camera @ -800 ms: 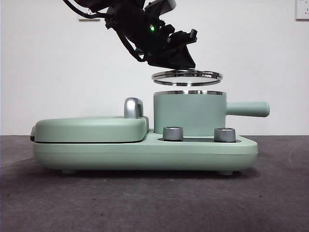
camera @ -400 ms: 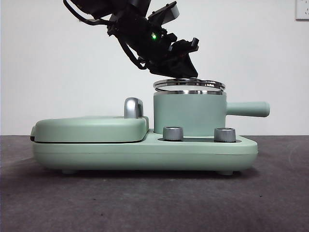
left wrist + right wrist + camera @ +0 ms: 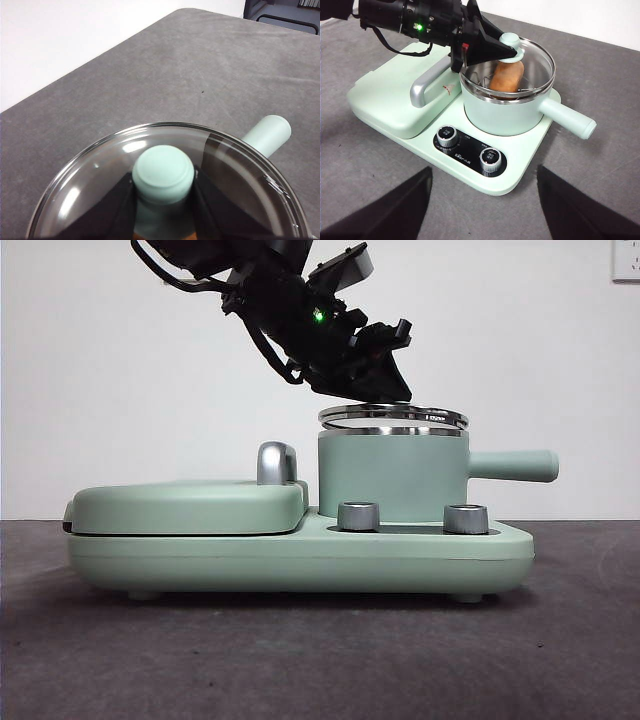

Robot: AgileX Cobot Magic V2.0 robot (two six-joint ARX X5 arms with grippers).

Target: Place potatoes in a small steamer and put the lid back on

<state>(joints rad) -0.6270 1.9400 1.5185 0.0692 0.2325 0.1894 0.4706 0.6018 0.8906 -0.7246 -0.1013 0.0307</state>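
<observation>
The mint-green steamer pot (image 3: 390, 475) stands on the right of the cooker base (image 3: 300, 560), its straight handle (image 3: 567, 120) pointing right. The orange-brown potato (image 3: 507, 76) lies inside it. My left gripper (image 3: 163, 190) is shut on the mint-green knob (image 3: 163, 172) of the glass lid (image 3: 100, 185). It holds the lid (image 3: 393, 417) right at the pot's steel rim, slightly tilted. It shows in the right wrist view (image 3: 512, 49) above the pot. My right gripper (image 3: 482, 200) is open and empty, held above the table in front of the cooker.
The flat griddle cover (image 3: 185, 505) with its chrome handle (image 3: 276, 462) fills the cooker's left half. Two silver dials (image 3: 446, 135) sit on the front panel. Grey table (image 3: 320, 660) lies around the cooker; a white wall stands behind.
My left gripper has lowered the lid from well above the pot down to its rim. In the last half second it hardly moved.
</observation>
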